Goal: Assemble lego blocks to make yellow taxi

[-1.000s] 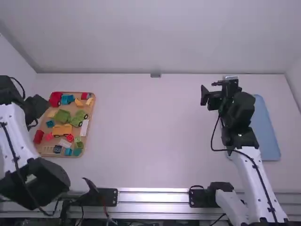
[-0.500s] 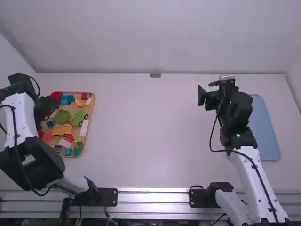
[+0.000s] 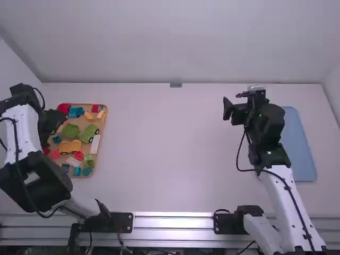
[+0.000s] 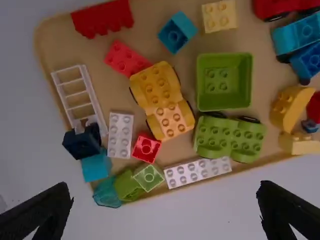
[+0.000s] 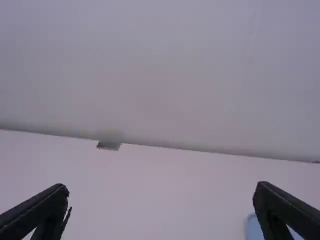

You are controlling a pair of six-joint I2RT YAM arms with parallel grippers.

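Plastic bricks, tan tray.
Yellow car (image 4: 162,100) semi-gloss plastic w/ studs; tray (image 4: 47,65) smooth, matt; counter (image 3: 164,154) smooth, matt; rail (image 3: 175,223) bare metal, shiny.

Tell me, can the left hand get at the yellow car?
Probably yes: the left hand is open and nothing covers the yellow car, though a red brick crowds one end.

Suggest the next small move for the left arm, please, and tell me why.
I would probably ease the left pincer down toward the yellow wheeled base. Its fingers are apart with nothing between them, and that base lies in the tan tray, studs up, a likely chassis for the yellow taxi.
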